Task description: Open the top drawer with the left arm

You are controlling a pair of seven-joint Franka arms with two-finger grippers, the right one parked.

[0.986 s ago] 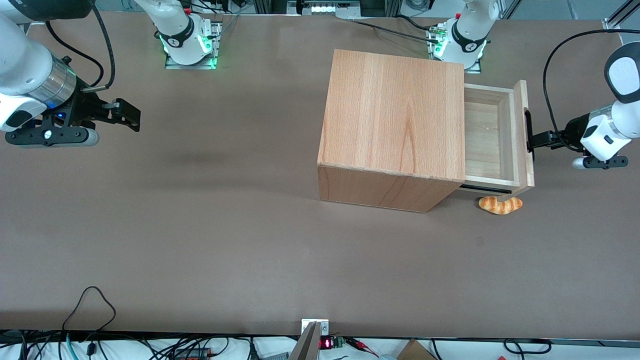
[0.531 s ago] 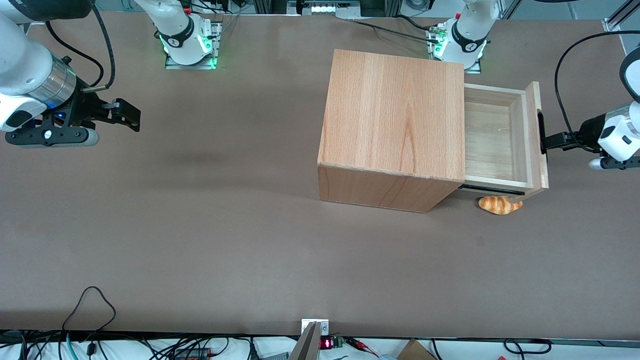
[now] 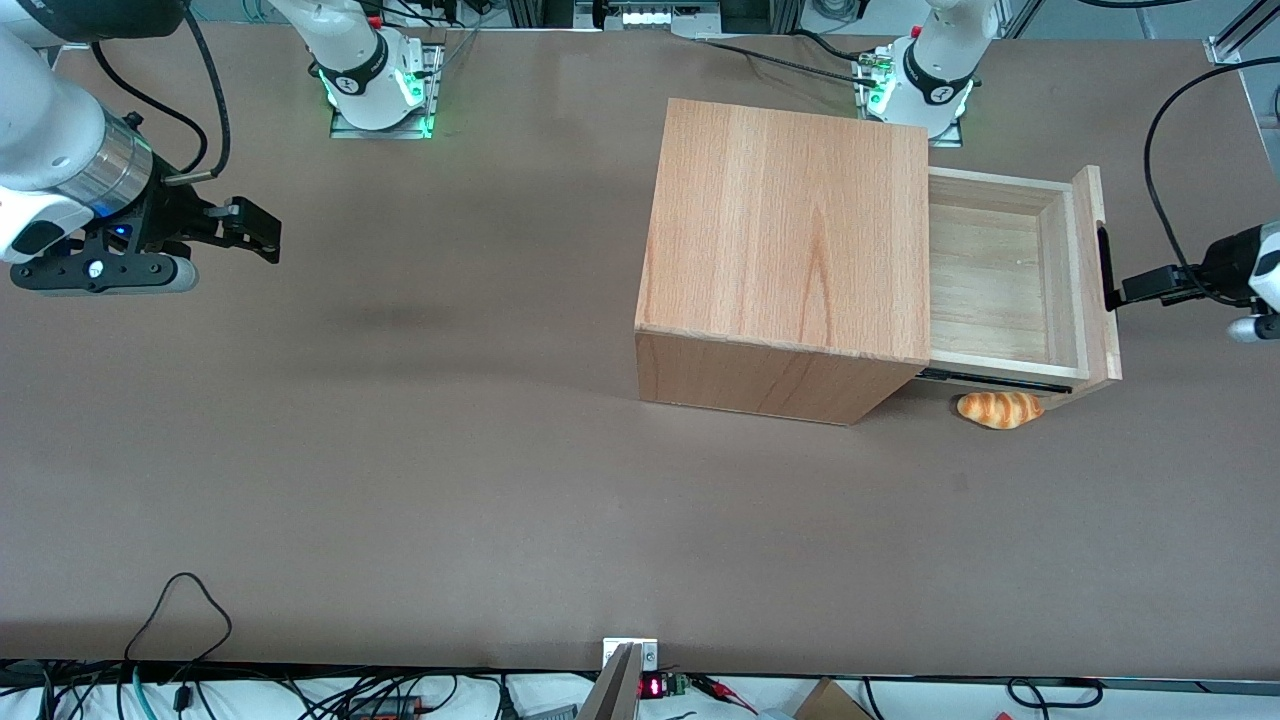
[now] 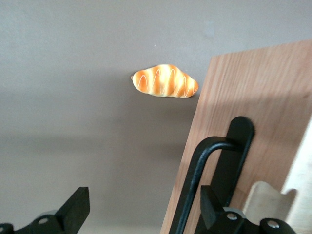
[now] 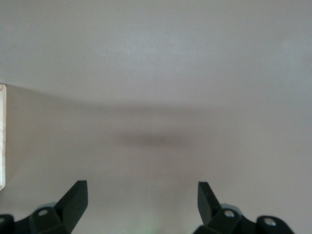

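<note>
The top drawer point(image 3: 985, 290) stands pulled well out of the wooden cabinet point(image 3: 790, 230), showing its pale plank inside. Its flat front panel point(image 3: 1095, 280) carries a slim black bar handle point(image 3: 1104, 268). The left arm point(image 3: 1245, 265) reaches in from the working arm's end of the table. Its black gripper point(image 3: 1125, 290) is at the handle. In the left wrist view the gripper point(image 4: 144, 195) is open. The handle point(image 4: 195, 180) runs between the fingers, close to one fingertip point(image 4: 207, 200), in front of the panel point(image 4: 263, 97). The fingers are not closed on it.
A croissant-shaped bread point(image 3: 1000, 409) lies on the brown table under the opened drawer's nearer corner; it also shows in the left wrist view point(image 4: 165, 81). The arm bases point(image 3: 925, 80) stand farther from the front camera than the cabinet.
The drawer has slid farther out of the cabinet toward the working arm's end. The left gripper has drawn back the same way with the handle.
</note>
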